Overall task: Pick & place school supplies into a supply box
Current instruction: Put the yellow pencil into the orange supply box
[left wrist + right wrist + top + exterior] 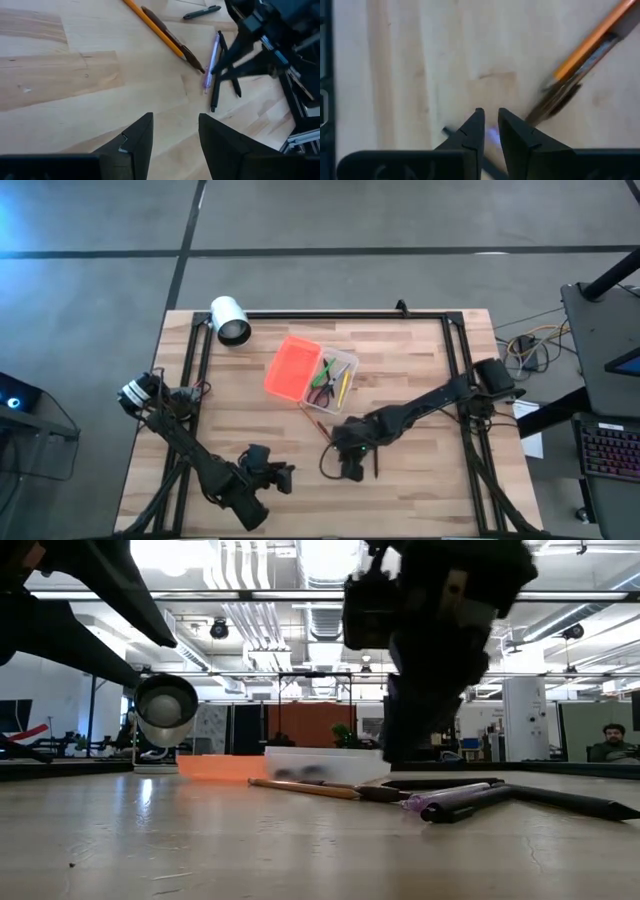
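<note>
Wooden worktop (420, 370): pens (216, 75) lie loose near its front edge.
Right tool (490, 131): nearly closed over a purple pen (210, 64) (nothing visibly gripped).
Left tool (172, 137): released, front-left.

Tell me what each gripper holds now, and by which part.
Left gripper: nothing. Right gripper is still above the thin purple plastic pen; nothing visibly gripped.
</note>
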Robot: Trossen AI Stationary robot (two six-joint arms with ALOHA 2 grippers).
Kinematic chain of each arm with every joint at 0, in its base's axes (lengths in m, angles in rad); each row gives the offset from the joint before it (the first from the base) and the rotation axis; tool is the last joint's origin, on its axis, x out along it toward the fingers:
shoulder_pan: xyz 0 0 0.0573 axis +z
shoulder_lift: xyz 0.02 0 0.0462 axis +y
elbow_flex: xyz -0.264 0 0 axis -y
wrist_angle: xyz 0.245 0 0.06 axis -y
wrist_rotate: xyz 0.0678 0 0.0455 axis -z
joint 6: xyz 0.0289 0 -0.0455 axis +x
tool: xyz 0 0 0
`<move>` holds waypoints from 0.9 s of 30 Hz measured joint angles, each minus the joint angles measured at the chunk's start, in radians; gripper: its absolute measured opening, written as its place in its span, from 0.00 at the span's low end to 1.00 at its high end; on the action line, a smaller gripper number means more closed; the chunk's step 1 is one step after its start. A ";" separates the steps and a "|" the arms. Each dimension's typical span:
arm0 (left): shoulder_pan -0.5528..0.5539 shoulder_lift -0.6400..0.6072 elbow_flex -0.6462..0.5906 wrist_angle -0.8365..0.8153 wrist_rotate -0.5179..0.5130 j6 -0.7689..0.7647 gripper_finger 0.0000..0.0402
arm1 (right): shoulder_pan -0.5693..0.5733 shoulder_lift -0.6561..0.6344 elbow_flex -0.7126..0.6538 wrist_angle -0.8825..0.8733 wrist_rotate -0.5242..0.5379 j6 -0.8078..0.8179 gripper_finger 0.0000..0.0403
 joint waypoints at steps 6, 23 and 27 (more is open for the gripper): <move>0.000 0.000 0.000 0.006 0.000 0.000 0.35 | 0.000 0.041 0.038 0.000 0.001 -0.001 0.12; 0.000 0.000 0.000 0.007 0.004 0.000 0.35 | -0.044 0.063 0.024 -0.051 0.179 -0.024 0.12; 0.000 0.000 0.000 0.006 0.004 0.001 0.35 | -0.045 0.036 0.024 -0.048 0.182 -0.092 0.12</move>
